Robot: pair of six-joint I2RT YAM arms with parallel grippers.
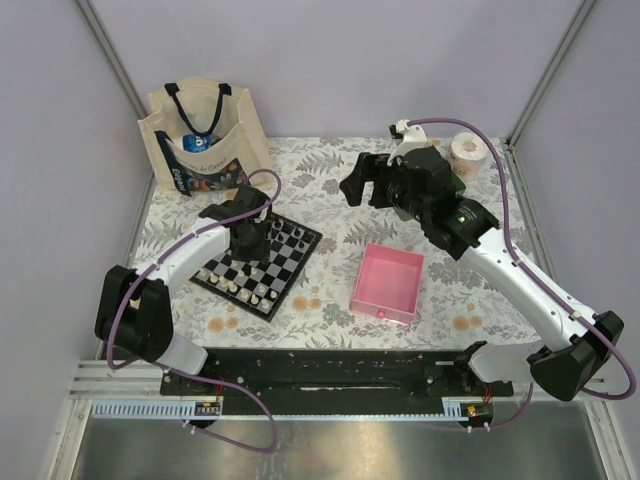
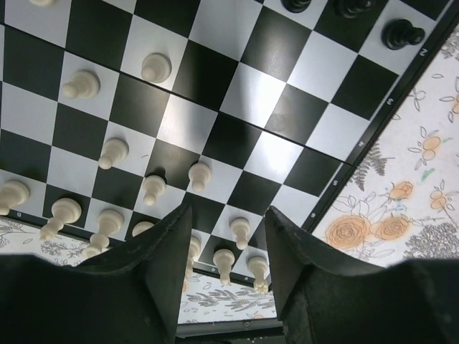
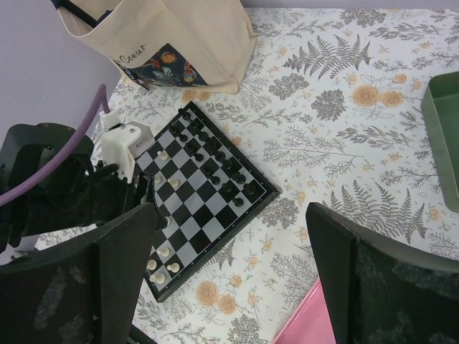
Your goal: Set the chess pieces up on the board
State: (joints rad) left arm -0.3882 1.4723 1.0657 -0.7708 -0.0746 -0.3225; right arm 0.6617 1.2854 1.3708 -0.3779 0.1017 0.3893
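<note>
Left wrist: left end effector (image 2: 229, 209) is hovering half-wide over cream pawns (image 2: 199, 174) at the board (image 2: 237, 93) edge, probably to pick one; right end effector (image 3: 231, 211) is gaping empty.

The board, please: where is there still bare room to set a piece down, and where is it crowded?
Bare: the board's middle rows, between the cream pieces and the black pieces, and the tablecloth between board and pink tray. Crowded: the cream edge rows under the left gripper.
</note>
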